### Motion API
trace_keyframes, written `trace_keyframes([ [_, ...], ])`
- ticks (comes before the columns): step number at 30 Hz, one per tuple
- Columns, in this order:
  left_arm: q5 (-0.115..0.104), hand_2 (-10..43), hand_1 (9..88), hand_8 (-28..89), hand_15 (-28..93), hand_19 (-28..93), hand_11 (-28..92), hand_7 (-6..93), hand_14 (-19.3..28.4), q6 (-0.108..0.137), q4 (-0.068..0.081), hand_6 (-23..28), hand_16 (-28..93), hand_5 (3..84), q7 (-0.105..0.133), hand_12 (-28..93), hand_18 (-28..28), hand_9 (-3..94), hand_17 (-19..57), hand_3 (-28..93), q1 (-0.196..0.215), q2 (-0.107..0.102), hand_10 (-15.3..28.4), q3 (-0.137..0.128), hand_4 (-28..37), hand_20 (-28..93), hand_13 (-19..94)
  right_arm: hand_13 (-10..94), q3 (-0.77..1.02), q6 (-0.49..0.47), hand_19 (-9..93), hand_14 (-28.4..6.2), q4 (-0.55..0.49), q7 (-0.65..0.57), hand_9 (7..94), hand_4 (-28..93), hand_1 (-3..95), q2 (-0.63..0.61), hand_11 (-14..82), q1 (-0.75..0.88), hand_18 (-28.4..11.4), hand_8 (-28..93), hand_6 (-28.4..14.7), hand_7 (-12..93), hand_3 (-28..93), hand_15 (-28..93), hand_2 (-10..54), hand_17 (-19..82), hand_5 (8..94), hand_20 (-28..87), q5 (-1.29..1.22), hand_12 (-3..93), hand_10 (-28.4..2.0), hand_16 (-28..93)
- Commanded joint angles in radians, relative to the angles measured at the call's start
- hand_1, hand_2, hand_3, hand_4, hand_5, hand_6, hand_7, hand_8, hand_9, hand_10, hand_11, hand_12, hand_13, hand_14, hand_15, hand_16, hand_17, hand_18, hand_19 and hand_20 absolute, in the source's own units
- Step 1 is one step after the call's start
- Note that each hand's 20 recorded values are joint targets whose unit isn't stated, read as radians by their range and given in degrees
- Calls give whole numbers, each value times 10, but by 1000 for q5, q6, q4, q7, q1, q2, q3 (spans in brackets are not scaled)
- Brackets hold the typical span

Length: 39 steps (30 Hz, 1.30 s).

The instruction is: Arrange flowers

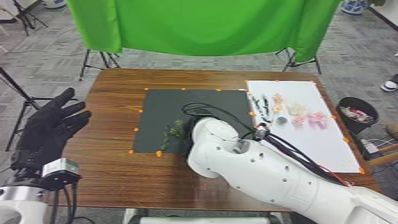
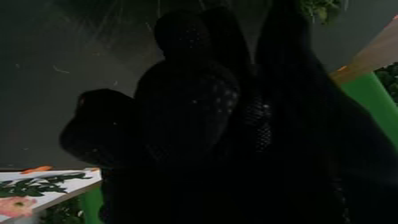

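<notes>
In the head view my left hand (image 1: 55, 121) is held off the table's left side, its fingers straight. My right hand (image 1: 189, 131) is over the dark mat (image 1: 158, 109), mostly hidden behind the white arm and cables. Green sprigs (image 1: 171, 134) lie on the mat just left of it. Pink, cream and peach flowers (image 1: 316, 119) and dark-leaved stems (image 1: 262, 106) are on the white board. In the right wrist view my right hand (image 2: 191, 105) appears very dark, with greenery (image 2: 322, 8) beyond it; contact is unclear. A pink flower (image 2: 16, 206) shows on the board.
The white board (image 1: 306, 150) lies on the brown table (image 1: 107, 170) to the right of the mat. Orange markers (image 1: 159, 153) line the mat and board edges. Cables (image 1: 284, 145) run along the right arm. A black bin (image 1: 358, 112) stands off the table's right edge.
</notes>
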<state>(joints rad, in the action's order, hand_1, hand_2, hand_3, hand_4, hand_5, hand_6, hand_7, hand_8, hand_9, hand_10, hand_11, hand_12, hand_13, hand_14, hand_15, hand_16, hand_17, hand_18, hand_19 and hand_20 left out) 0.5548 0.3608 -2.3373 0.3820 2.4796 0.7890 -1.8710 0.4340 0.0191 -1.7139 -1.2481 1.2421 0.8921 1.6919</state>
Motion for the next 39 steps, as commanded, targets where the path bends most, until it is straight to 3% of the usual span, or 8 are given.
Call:
trace_keyframes([
  [1,15,61,301,-77,523,476,261,98,261,-15,0,86,-110,352,-31,114,256,306,-82,650,6,26,192,-7,-199,24,192,937,0,23,932,-28,-22,-9,937,-204,408,-3,331,-6,-49,-73,-78,181,697,564,-70,781,847,0,-12,160,-128,107],
  [16,12,61,302,-77,524,478,264,97,261,-3,-15,88,-110,355,-12,114,257,306,-82,651,52,39,191,-30,-197,24,191,937,-16,53,932,-41,-75,-3,937,-185,348,-33,288,-49,-47,-71,-115,187,645,530,-61,780,733,-95,-3,168,-149,103],
  [19,19,62,302,-77,524,478,264,97,261,-7,-16,89,-111,355,-22,114,257,306,-82,650,52,54,191,-27,-198,24,191,937,-10,64,932,-41,-86,7,937,-185,343,-37,287,-48,-45,-70,-119,184,638,532,-57,782,715,-102,11,167,-150,101],
  [26,-5,62,302,-76,525,479,264,96,261,23,-27,89,-111,355,31,114,258,306,-82,649,101,49,192,-25,-198,23,190,926,68,37,932,-62,-158,96,858,-181,319,-137,272,-48,-53,-75,-121,181,637,481,-38,740,659,-123,9,172,-185,146],
  [29,2,62,303,-75,525,504,257,92,260,25,-27,88,-109,357,36,113,266,305,-71,646,106,49,189,-25,-197,32,196,879,92,49,932,-83,-168,115,800,-186,311,-209,304,-68,-93,-78,-117,174,649,543,-23,677,623,60,-9,178,-187,159],
  [30,-14,62,304,-75,529,515,256,91,260,28,-29,88,-107,357,54,114,269,303,-68,644,118,42,188,-25,-197,36,197,865,105,39,932,-87,-164,119,778,-185,308,-229,313,-70,-104,-79,-115,173,654,570,-19,660,610,111,-15,178,-191,162],
  [34,-16,61,303,-73,534,520,255,90,263,29,-28,88,-106,356,62,115,271,302,-66,643,120,41,188,-20,-197,37,199,800,119,59,932,-105,-139,113,713,-187,308,-321,276,-91,-128,-79,-119,161,668,631,-15,613,580,153,-47,163,-201,139],
  [39,-28,60,302,-73,537,516,255,90,264,38,-25,87,-107,355,84,116,269,302,-67,643,116,21,188,-9,-197,35,199,785,65,73,932,-111,-45,65,683,-188,310,-403,239,-157,-134,-80,-115,161,687,640,-20,604,572,143,-19,154,-209,131],
])
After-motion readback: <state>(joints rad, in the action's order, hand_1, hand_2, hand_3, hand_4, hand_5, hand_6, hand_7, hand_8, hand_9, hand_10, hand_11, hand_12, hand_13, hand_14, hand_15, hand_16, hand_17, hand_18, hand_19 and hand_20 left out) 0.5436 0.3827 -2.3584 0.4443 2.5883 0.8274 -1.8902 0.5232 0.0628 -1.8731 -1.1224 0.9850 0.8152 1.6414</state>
